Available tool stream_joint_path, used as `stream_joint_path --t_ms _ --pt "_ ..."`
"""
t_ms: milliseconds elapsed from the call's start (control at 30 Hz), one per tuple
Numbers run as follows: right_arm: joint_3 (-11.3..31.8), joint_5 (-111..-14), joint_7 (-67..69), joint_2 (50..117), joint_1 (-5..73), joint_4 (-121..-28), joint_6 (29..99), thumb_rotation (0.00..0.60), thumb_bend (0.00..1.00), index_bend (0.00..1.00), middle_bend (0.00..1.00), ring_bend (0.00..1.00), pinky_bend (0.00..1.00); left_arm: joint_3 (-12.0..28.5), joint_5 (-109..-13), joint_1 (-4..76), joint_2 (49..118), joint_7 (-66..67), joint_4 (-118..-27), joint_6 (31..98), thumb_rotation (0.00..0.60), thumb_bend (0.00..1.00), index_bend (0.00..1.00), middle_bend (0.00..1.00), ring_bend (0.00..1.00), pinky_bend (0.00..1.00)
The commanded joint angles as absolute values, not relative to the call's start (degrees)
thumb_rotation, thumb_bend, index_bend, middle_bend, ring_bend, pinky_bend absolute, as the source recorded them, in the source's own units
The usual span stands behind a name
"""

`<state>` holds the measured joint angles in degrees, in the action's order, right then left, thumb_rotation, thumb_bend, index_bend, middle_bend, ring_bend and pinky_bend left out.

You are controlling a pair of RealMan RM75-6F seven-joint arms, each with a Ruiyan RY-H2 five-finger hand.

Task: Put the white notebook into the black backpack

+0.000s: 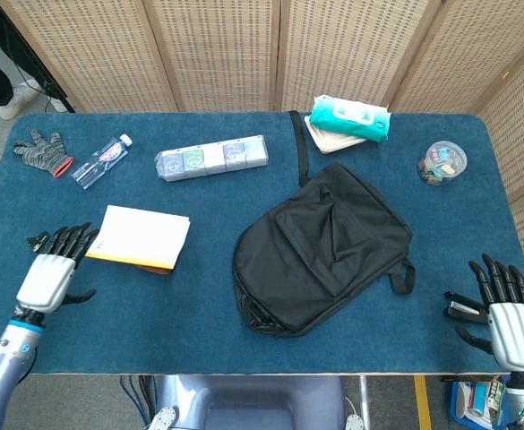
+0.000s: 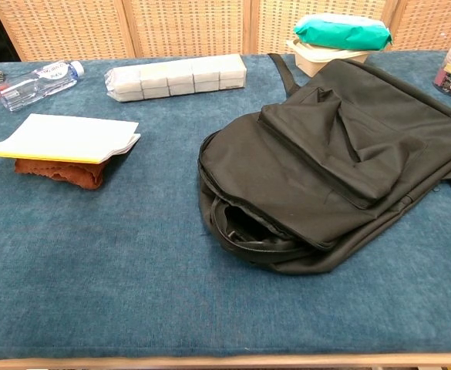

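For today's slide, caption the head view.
Left hand open beside white notebook; black backpack waits unzipped.

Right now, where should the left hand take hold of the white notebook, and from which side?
Grip the white notebook at its left edge, coming from the left, where the left hand is. A brown cloth props it off the table, so fingers could probably slide beneath that overhanging edge.

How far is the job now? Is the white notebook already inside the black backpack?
Not yet. Done: the black backpack lies with its opening unzipped toward the table's near edge. In hand: nothing is held; the left hand, fingers apart, is beside the white notebook; the right hand is open near the table's corner. Left: grasping the notebook and inserting it.
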<state>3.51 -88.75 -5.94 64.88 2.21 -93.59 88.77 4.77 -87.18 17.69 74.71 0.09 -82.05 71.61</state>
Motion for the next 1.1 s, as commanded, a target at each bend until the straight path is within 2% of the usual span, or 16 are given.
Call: stream_joint_path --t_ms 33,633,900,1000,1100 --pt "3.65 -88.55 -5.65 64.8 2.29 -93.63 88.66 0.6 0.0 0.0 0.0 0.0 0.0 5.76 -86.01 20.07 77.66 1.6 -79.35 69.29 0.6 0.03 0.0 0.0 0.0 0.0" --pt "4.08 -87.0 -4.85 64.92 2.94 -93.39 87.11 0.6 0.0 0.0 0.0 0.0 0.0 7.32 -84.29 27.57 85.63 1.85 -69.47 63.53 0.6 0.03 0.0 0.0 0.0 0.0" --pt "4.31 -86.09 -4.77 64.99 3.19 -93.1 86.43 0.6 0.0 0.0 0.0 0.0 0.0 7.94 -83.61 29.77 87.29 4.06 -68.39 63.03 0.6 0.03 0.0 0.0 0.0 0.0" --pt "4.32 -85.98 -4.72 65.0 3.23 -93.04 86.33 0.6 0.0 0.0 0.0 0.0 0.0 7.86 -82.84 30.32 87.7 5.11 -68.17 62.28 0.6 0.07 0.0 0.0 0.0 0.0" --pt "4.37 -85.92 -4.63 64.97 3.25 -93.03 86.33 0.6 0.0 0.0 0.0 0.0 0.0 7.89 -82.31 30.67 87.99 5.35 -67.98 61.78 0.6 0.21 0.0 0.0 0.0 0.0"
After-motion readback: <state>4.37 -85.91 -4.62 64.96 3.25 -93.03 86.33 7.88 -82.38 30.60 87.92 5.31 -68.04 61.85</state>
